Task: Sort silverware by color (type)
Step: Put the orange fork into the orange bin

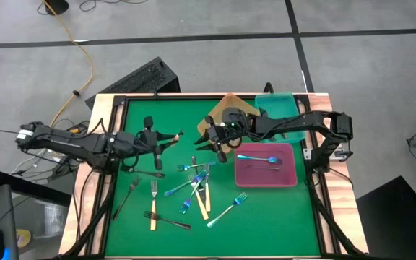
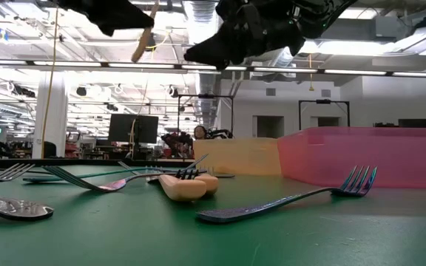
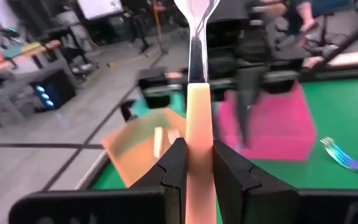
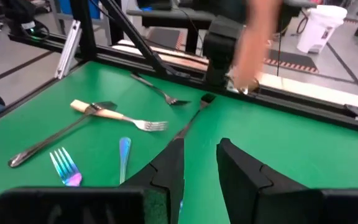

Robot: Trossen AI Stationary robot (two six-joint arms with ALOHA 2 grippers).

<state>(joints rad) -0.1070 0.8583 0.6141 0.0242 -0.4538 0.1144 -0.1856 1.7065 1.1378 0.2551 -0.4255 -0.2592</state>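
One fork in hand: cream-handled fork (image 3: 197, 118), clamped by the handle in the left gripper (image 3: 197, 149), raised above the table's left half, upright with the tines up.
Left jaws: closed tight on both flat sides of the handle, no gap showing.
Right gripper (image 4: 201, 149): hovering over the mat near the orange tray (image 3: 135, 140), jaws partly apart, nothing clearly between them.
Step, as judged: bring the cream fork to the right gripper and hand it over.
Doing it well: keep the handle upright, since a smooth, narrow grip could let it pivot. Wait until the fork is held in the right jaws before opening. Bring the fork to the right gripper's open jaws, which sit close to the orange tray.
Which tray takes cream: cannot tell; the pink tray (image 1: 289, 177) holds a blue fork (image 1: 258, 157).
Loose forks (image 1: 193, 184): crossed and overlapping mid-mat; a black fork (image 1: 125, 195) lies apart on the left.
Materials: cream handles matte and rounded at the end, tines bright metal. An iridescent fork (image 2: 287, 203) is glossy, thin and slightly arched.
Mat: green, felt-like, likely grippy.
Trays: shallow, rectangular, thin translucent-looking walls.
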